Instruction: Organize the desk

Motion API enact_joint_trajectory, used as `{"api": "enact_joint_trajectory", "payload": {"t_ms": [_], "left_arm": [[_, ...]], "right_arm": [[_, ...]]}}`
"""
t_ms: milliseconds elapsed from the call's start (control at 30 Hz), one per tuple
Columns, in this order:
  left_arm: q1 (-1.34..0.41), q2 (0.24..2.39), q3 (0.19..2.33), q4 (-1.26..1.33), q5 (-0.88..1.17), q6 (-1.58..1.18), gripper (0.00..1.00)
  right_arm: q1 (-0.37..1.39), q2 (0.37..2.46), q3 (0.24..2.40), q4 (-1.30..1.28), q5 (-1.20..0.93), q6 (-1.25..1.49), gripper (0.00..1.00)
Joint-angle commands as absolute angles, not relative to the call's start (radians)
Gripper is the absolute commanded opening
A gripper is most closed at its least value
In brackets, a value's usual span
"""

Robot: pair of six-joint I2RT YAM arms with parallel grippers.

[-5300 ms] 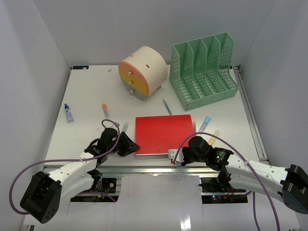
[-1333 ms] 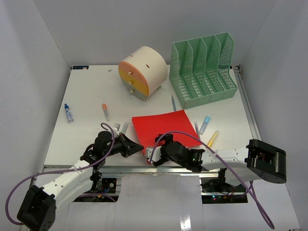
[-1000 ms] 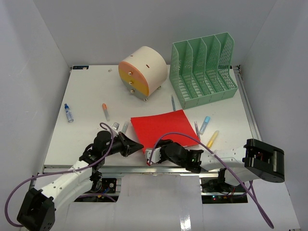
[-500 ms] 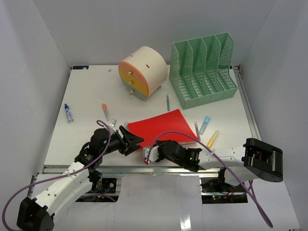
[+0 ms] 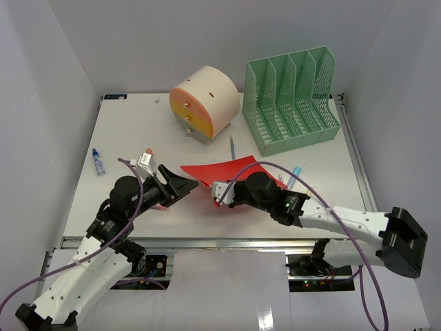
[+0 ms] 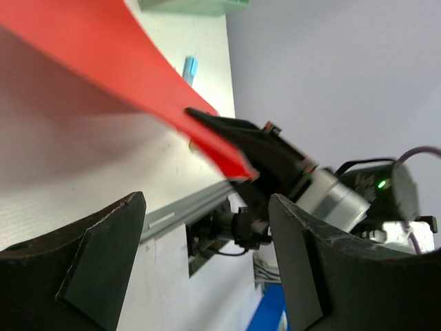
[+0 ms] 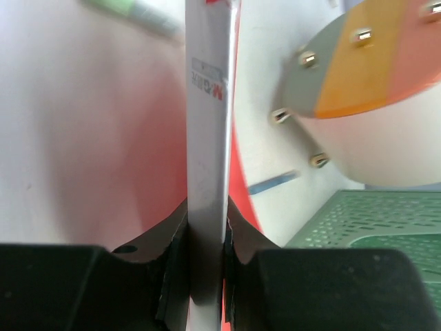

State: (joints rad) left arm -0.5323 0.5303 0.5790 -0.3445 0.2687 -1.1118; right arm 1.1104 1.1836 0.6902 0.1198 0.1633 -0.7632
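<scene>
A red notebook (image 5: 224,172) with a white spine is tilted up off the white desk (image 5: 124,131). My right gripper (image 5: 222,194) is shut on its near left corner; in the right wrist view the fingers (image 7: 169,238) clamp the white spine (image 7: 207,103), with the gripper (image 7: 205,214) centred on it. My left gripper (image 5: 180,185) is open and empty, just left of the notebook's raised edge and apart from it. In the left wrist view the notebook (image 6: 103,48) slants above the open left gripper (image 6: 207,207), and the right gripper holds its corner.
A round cream drawer unit (image 5: 204,103) with an orange-pink front stands at the back. A green file rack (image 5: 293,100) stands back right. A blue pen (image 5: 232,146), a light blue marker (image 5: 295,172), an orange-capped marker (image 5: 148,153) and a small blue bottle (image 5: 98,162) lie around.
The right gripper has lifted the notebook's near edge off the desk and risen with it. The left arm has risen, its jaws open beside the notebook.
</scene>
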Motion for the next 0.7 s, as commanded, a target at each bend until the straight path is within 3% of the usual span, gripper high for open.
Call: {"api": "enact_joint_trajectory", "payload": {"t_ms": [0,233,433,667], "left_arm": [[-0.536,0.419,0.637,-0.431,0.150,-1.007,0.84],[-0.536,0.337,0.596,-0.433,0.157,-1.009,0.85],[-0.535,0.339,0.553,-0.434,0.179,-1.007,0.85],[-0.535,0.366,0.538,-0.435,0.177,-0.975,0.86]], "right_arm": [[1.038,1.119,0.860,0.013,-0.049,-0.715,0.08],[0.941,1.123,1.089,-0.083,-0.137,-0.604,0.08],[0.706,1.170,1.302,-0.121,-0.290,-0.500,0.08],[0.493,1.202,1.361,-0.126,-0.460,-0.392,0.08]]}}
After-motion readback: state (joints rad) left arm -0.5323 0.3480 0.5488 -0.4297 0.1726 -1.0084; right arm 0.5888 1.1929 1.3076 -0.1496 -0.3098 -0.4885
